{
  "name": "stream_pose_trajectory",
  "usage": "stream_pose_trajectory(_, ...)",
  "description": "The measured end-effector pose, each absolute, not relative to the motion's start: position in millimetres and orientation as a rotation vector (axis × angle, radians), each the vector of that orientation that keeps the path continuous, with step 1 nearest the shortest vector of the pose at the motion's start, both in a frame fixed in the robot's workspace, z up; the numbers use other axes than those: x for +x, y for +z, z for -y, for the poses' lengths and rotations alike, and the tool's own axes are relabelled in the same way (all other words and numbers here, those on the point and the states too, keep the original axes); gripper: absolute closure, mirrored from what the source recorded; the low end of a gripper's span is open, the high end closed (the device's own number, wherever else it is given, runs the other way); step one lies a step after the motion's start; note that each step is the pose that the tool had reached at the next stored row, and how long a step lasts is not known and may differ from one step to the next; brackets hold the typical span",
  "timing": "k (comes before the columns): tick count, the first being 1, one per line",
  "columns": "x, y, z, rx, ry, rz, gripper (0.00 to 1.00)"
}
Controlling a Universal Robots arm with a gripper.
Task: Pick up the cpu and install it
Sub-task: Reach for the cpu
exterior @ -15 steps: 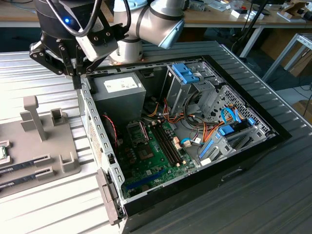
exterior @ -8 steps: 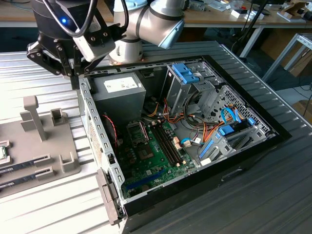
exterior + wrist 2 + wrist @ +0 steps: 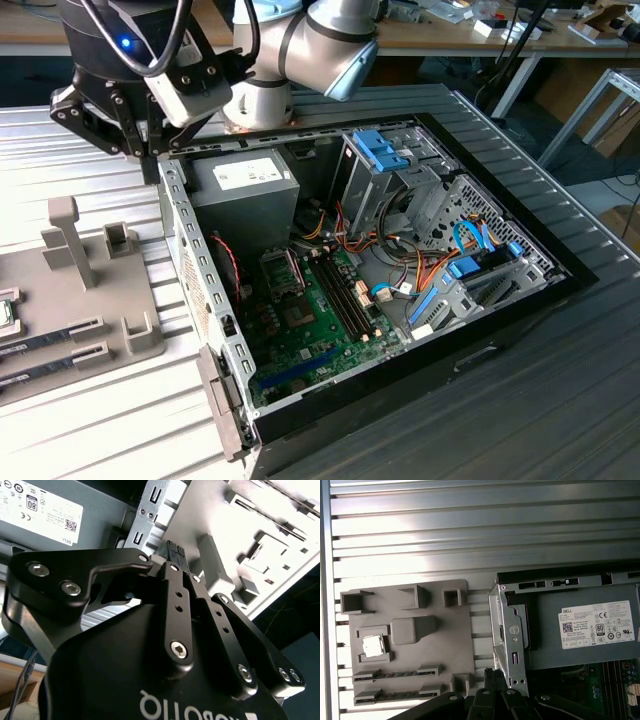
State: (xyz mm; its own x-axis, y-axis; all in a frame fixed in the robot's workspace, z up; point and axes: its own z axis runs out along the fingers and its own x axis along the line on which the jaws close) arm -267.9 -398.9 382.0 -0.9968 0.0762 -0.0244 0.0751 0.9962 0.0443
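**Jaws above the case corner, cpu waiting in the tray**

The gripper (image 3: 150, 160) hangs over the corner of the open computer case (image 3: 190, 270) where the grey power-supply box (image 3: 245, 190) sits. This is the side of the case that faces the grey tray (image 3: 140, 335). In both wrist views the jaws stand narrow, with the tips almost together (image 3: 492, 672) (image 3: 174, 550), and they hold nothing.

The cpu (image 3: 372, 646) lies flat in a square pocket of the tray, with its shiny metal top up. The pocket is near the tray's edge that is far from the case. In the exterior view only a small part of the cpu shows, at the exterior view's left (image 3: 5, 312). It is well apart from the gripper.

Two memory sticks (image 3: 395, 675) lie in long slots along the next edge of the tray, just beside the cpu pocket. The tray and the case rest side by side on the ribbed metal worktop (image 3: 470, 530). Inside the case, the socket (image 3: 283, 275) on the green board has no chip in it.
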Motion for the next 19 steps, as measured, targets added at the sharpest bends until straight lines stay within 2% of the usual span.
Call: stream_pose_trajectory(19, -277.0, 381.5, 398.9, 0.118, 0.068, -3.112, 0.89)
